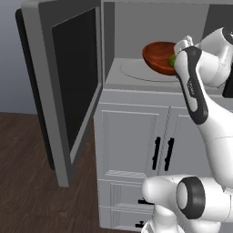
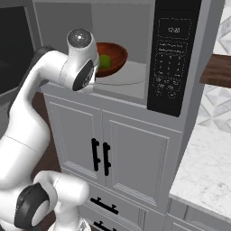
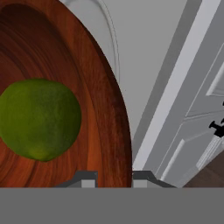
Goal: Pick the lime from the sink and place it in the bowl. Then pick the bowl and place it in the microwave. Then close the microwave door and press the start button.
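The reddish-brown wooden bowl (image 1: 157,54) (image 2: 116,55) (image 3: 105,109) is inside the open microwave (image 2: 176,54), over the white turntable (image 1: 136,70) (image 2: 131,74). It sits tilted. I cannot tell whether it touches the plate. The yellow-green lime (image 1: 172,60) (image 2: 104,61) (image 3: 39,118) lies in the bowl. My gripper (image 3: 113,177) is shut on the bowl's near rim, one fingertip on each side of the wall. The microwave door (image 1: 68,82) stands swung wide open to the left. The sink is out of view.
The black keypad panel (image 2: 173,58) is on the microwave's right side. Grey cabinet doors with black handles (image 1: 163,154) (image 2: 100,156) sit below. A marble counter (image 2: 207,167) lies to the right. Dark wood floor (image 1: 27,182) lies under the open door.
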